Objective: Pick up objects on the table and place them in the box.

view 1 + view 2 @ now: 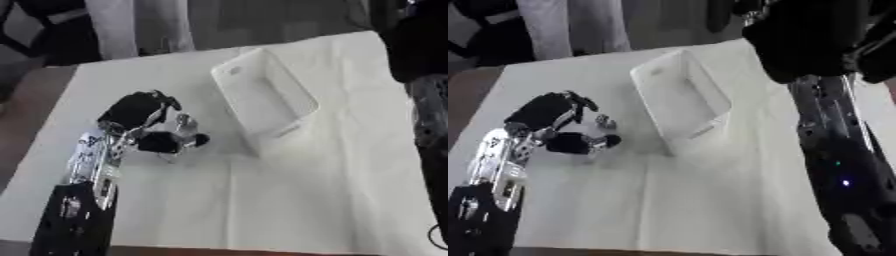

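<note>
My left hand (137, 111) is above the white cloth left of centre, at the end of a silver and black forearm that comes up from the lower left. Its fingers (182, 124) are open near a small silvery object (161, 142) that rests on the cloth. The white box (262, 95) lies askew just right of that hand, open side up, and nothing shows inside it. My right arm (833, 150) runs up the right side. A big black mass (807, 40) at its top is raised close to the camera, and its shape stays unclear.
A white cloth (289, 200) covers the table, with bare brown table edge (26, 125) at the left. A person stands along the far edge behind the table. The box's near end (284, 131) points toward the middle of the cloth.
</note>
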Robot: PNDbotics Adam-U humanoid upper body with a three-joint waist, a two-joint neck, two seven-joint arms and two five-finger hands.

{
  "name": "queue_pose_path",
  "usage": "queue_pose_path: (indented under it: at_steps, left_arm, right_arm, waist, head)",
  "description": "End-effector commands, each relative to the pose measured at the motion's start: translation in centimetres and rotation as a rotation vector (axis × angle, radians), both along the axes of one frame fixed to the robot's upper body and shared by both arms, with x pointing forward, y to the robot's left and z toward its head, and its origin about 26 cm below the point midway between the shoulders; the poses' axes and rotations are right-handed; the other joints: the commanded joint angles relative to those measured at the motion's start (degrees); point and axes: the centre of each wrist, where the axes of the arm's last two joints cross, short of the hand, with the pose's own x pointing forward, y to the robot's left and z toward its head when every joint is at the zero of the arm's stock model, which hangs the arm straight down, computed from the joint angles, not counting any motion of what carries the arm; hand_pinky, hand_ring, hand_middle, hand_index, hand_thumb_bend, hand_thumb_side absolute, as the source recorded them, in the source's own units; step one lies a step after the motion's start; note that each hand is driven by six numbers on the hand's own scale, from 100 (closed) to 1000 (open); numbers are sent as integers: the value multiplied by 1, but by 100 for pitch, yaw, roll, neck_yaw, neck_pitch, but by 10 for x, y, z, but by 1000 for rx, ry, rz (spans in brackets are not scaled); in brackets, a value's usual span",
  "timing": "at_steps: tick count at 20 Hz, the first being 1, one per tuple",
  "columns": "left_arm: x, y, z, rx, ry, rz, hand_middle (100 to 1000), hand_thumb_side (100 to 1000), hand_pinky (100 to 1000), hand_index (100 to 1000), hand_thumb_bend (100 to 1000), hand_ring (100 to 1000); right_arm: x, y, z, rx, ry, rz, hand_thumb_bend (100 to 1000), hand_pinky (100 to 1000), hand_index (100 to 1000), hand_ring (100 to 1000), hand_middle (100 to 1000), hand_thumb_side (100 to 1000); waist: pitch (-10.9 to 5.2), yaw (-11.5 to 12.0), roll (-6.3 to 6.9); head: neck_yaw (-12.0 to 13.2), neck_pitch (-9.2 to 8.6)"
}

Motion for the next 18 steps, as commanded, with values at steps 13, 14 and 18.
queue_pose_path:
  at_steps: [13,14,18]
  left_arm:
    - [7,19,7,79,-20,86,428,1000,100,776,637,230]
    - [7,23,9,91,-26,98,428,1000,100,775,646,231]
    - [11,34,10,123,-38,129,427,1000,100,771,652,232]
  right_arm:
    - [-4,-1,11,0,-57,-2,100,663,468,818,932,814]
    - [-4,-2,11,0,-60,-3,100,663,468,817,932,814]
    - [-4,-1,12,3,-69,-5,100,663,466,817,932,814]
  waist:
    - [0,-9,-42]
    - [1,-13,-45]
    - [14,-25,-58]
  head:
    - [15,-2]
    - [22,-2]
    - [35,-2]
